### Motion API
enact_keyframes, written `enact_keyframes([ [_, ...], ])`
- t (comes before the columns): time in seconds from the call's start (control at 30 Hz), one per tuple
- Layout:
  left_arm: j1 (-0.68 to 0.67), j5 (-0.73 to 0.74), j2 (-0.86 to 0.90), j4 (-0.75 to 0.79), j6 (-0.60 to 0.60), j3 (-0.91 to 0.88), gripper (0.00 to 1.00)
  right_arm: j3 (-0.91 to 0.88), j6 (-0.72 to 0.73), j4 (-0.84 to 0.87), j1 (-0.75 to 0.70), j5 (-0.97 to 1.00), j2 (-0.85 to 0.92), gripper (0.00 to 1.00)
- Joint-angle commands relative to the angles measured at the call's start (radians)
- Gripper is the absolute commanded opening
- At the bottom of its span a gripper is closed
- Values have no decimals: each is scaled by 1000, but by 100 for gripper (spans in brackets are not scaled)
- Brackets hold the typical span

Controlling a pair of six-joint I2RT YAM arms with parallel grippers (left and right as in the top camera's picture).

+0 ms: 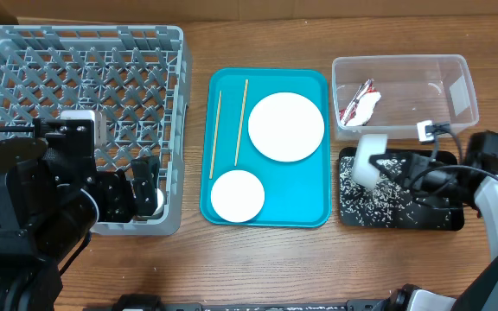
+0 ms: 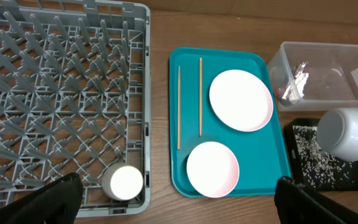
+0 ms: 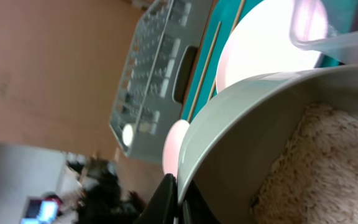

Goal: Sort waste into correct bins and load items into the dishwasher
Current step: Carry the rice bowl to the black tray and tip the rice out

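Observation:
My right gripper is shut on the rim of a small white bowl, tilted over the black tray. White rice lies in the bowl and scattered on the tray. The clear tub holds the red wrapper and tissue. The teal tray carries a round plate, a second bowl and two chopsticks. My left gripper is open over the grey rack's front right corner, above a tiny cup.
The rack, the teal tray and the two bins stand side by side across a wooden table. The left arm's black body covers the rack's front left part.

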Motion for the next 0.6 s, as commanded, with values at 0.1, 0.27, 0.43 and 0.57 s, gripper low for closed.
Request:
enact_keyframes([
  [0.1, 1, -6, 2, 4, -11, 6, 100, 0, 119, -42, -139, -66, 3, 4],
  [0.27, 1, -6, 2, 4, -11, 6, 100, 0, 21, -111, -175, -45, 4, 4],
  [0.43, 1, -6, 2, 4, -11, 6, 100, -1, -48, -147, -160, -24, 32, 4],
  [0.57, 1, -6, 2, 4, -11, 6, 100, -7, -65, -150, -158, -57, 68, 4],
])
